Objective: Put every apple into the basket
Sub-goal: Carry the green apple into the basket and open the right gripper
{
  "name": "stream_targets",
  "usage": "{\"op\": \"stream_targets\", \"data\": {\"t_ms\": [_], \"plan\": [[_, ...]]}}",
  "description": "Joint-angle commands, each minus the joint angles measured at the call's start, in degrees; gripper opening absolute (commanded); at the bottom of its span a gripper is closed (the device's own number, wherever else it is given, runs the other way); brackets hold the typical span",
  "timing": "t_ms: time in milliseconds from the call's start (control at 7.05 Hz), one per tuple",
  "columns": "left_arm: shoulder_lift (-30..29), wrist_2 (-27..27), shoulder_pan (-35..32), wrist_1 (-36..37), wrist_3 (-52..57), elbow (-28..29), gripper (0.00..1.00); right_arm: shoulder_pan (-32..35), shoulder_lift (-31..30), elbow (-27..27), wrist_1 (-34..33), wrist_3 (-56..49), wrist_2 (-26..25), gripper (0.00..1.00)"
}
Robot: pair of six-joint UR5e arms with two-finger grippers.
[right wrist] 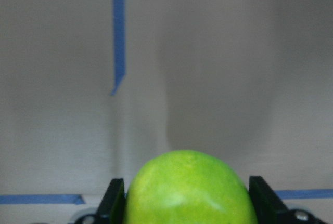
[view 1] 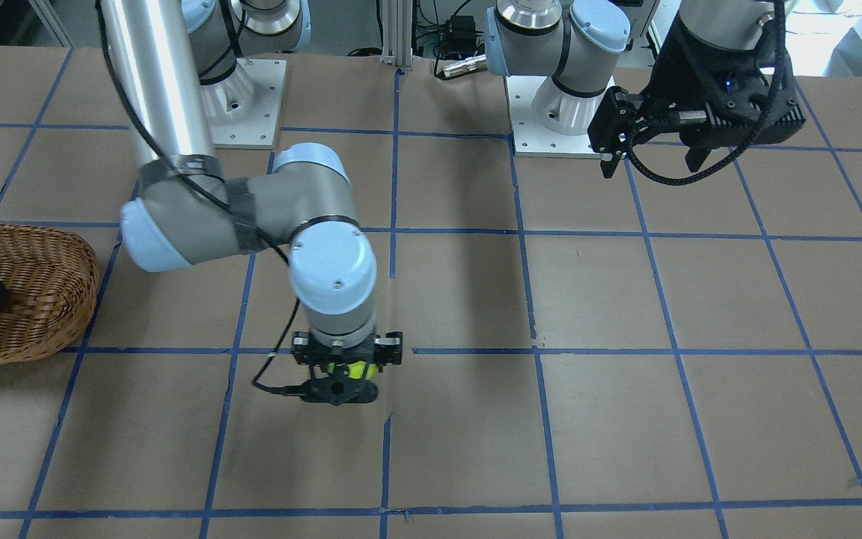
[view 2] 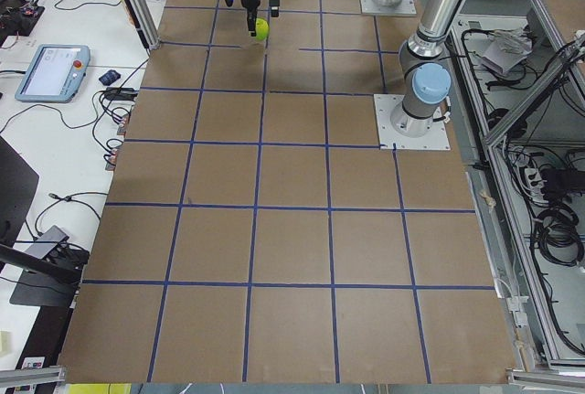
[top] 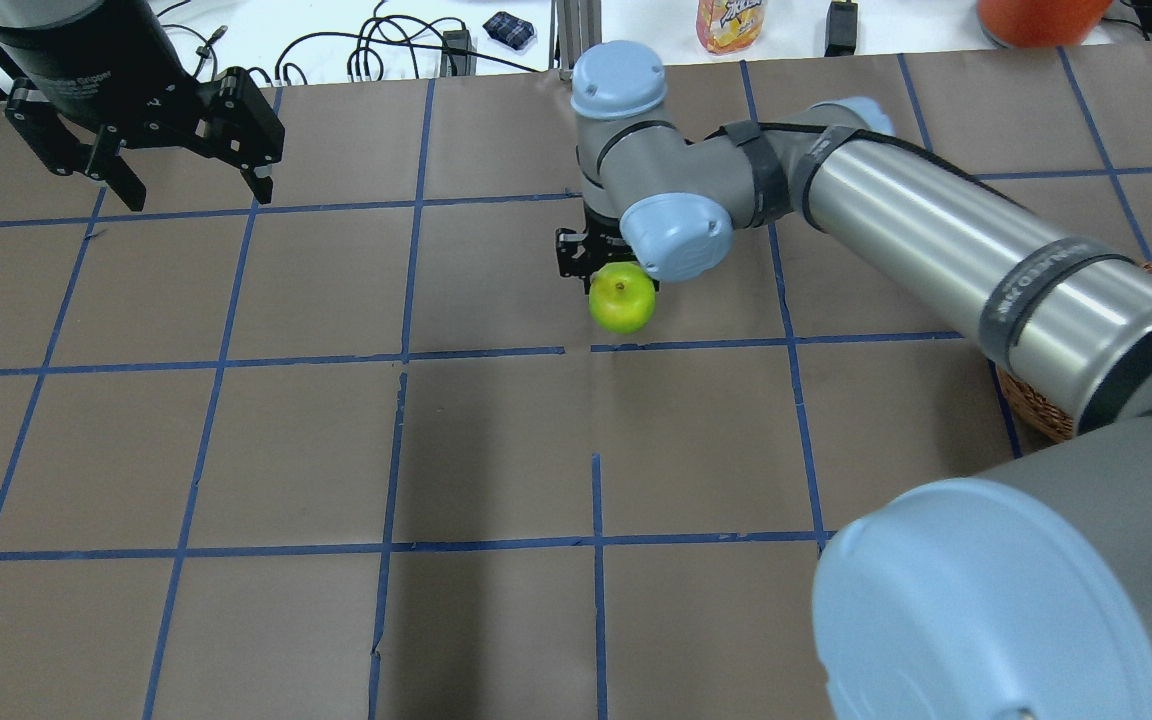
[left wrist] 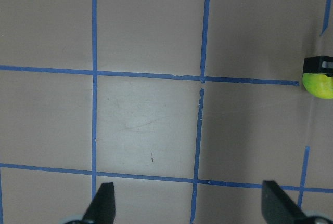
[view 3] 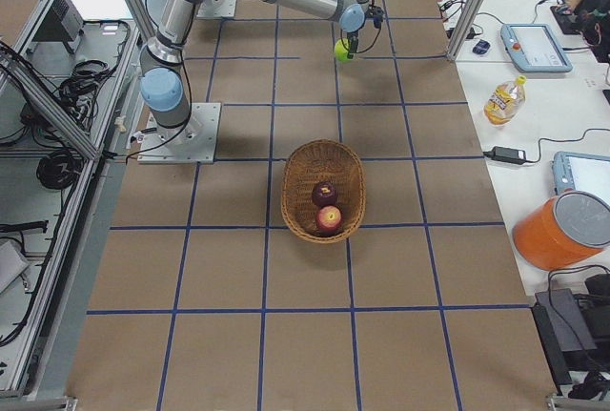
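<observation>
Clenches jaws of right gripper (right wrist: 188, 203) on green apple (top: 622, 297), last outside basket (view 3: 290, 192) already holding red apple (view 3: 329, 218) and purple apple (view 3: 322, 192); leaves left gripper (top: 198, 185) spread open, idle.

Bright, even light from above falls on the brown paper-covered table (view 1: 625, 299); broad soft shadows darken its middle. White glare streaks the polished silver metal arm tube (top: 936, 230). In the right wrist view, the bright lime-green round apple (right wrist: 190, 190) is blurred, too close for focus.
</observation>
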Motion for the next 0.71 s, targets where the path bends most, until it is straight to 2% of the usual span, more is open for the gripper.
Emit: {"op": "stream_targets", "data": {"t_ms": [0, 142, 426, 568], "plan": [[0.49, 1.02, 0.09, -0.24, 0.19, -0.15, 1.0, -14.41, -9.53, 1.99, 8.61, -15.94, -0.41, 0.45], [0.24, 0.85, 0.26, 0.46, 0.2, 0.37, 1.0, -21.27, -12.44, 4.79, 8.73, -25.5, -0.94, 0.44], [0.67, 0.67, 0.26, 0.46, 0.2, 0.03, 1.0, -35.07, -17.28, 12.6, 6.98, -38.28, -2.17, 0.46], [0.76, 0.59, 0.52, 0.46, 0.2, 0.02, 1.0, -41.49, -17.74, 16.04, 2.19, -43.91, -2.09, 0.46]]}}
